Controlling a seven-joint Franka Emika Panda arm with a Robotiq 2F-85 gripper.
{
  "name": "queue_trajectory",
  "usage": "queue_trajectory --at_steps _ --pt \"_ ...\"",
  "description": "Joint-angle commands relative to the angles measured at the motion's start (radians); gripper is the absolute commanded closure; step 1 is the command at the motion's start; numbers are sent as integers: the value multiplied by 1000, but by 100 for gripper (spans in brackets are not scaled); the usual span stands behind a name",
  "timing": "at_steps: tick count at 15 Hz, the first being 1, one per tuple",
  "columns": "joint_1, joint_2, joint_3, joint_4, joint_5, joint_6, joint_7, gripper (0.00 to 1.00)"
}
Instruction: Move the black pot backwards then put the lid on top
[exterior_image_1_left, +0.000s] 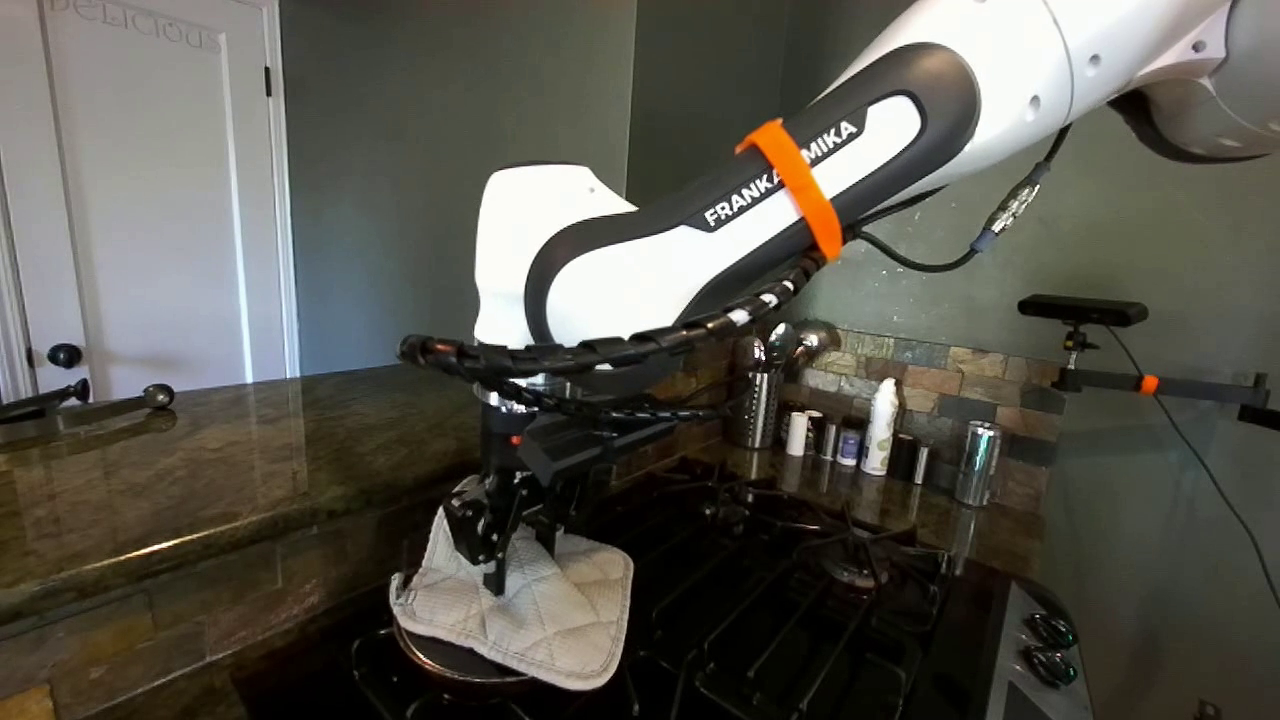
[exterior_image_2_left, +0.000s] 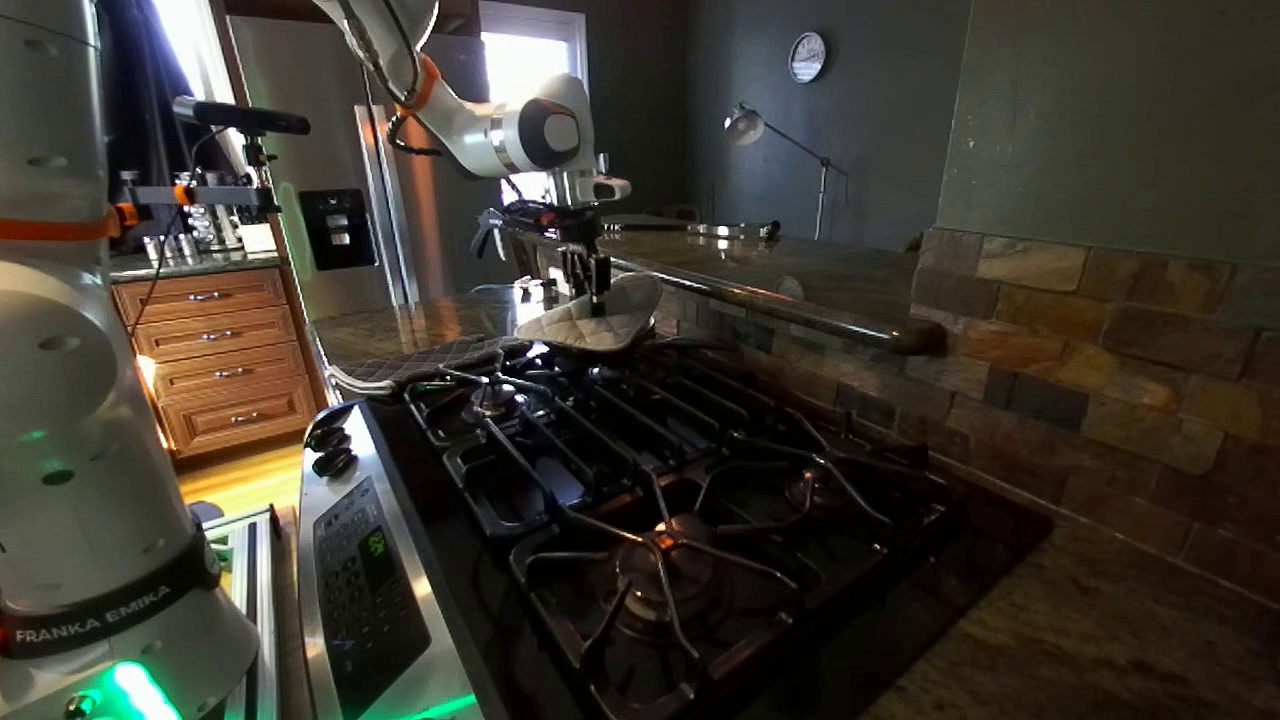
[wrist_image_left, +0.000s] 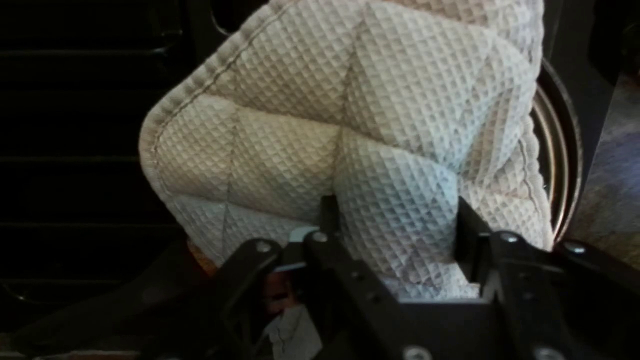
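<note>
Quilted pad (exterior_image_1_left: 548, 618) lies askew over black pot (exterior_image_1_left: 450, 672), placement apparently in hand; gripper (wrist_image_left: 396, 220) straddles its bulge, clamping indeterminable; centring likely required next.

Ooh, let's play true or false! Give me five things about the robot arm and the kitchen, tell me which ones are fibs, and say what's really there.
1. The black two-fingered gripper is down at the soft off-white quilted pad with rounded corners. True.
2. The pad hides everything beneath it. False: part of the round black metal pot peeks out past its edge.
3. A bright orange band wraps around the robot's white-and-black arm. True.
4. The gripper's fingers touch each other. False: in the wrist view they stand apart, with the pad showing between them; whether they squeeze it is hard to tell.
5. A round white-faced clock hangs on the dark grey wall. True.
</note>
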Motion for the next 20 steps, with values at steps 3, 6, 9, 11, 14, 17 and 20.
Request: queue_trajectory --at_steps 3,6,9,11,14,17,20 --pt "12 9 -8 41 36 -68 -16 70" --pt "12 10 -9 46 38 -79 -15 70" --pt "13 14 -10 47 35 -79 -11 70" --pt "14 17 -10 47 32 -80 -10 70" --pt "15 17 -11 47 31 -84 -8 21" --pt "13 9 -11 45 33 -84 -10 1" --pt "12 5 -11 50 35 -89 -11 0"
